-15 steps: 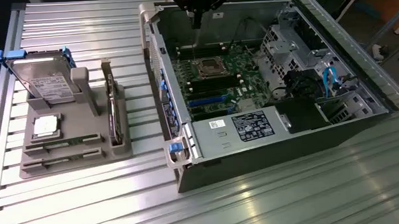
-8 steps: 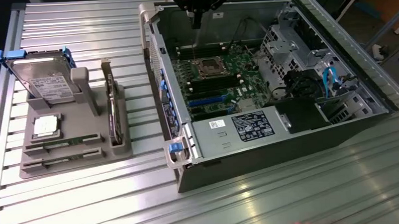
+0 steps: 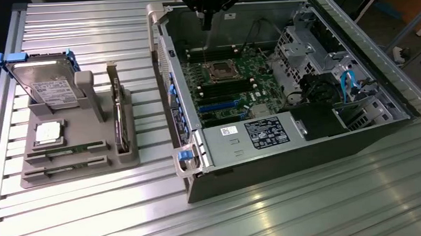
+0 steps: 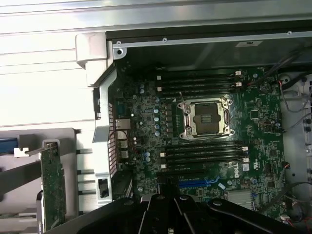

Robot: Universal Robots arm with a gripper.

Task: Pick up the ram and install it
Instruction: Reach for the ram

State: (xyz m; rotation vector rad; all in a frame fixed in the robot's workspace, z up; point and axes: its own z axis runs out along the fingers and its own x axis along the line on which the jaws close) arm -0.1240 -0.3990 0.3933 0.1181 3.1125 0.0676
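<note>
ok so in the exterior view the gripper hangs at about 12 o'clock of the frame, over the far end of the open computer case, roughly above the edge of the motherboard. its fingers are pressed together and there's nothing between them, so it's carrying nothing. the ram is way off at about 8 o'clock of the frame, lying flat in a slot at the near end of the grey holder, well apart from the gripper. there's a second slot just beside it at its 6 o'clock, can't tell for sure what's in that one. on the same holder: a hard drive propped up at the far end, around 12 o'clock from the ram, a silver square processor chip between the two, and a dark expansion card standing on edge at about 2 o'clock from the ram. the holder and the case both sit on a slatted metal table. the wrist view looks straight down on the board: the cpu socket in the middle, with long dark memory slots running along both sides of it.
</note>
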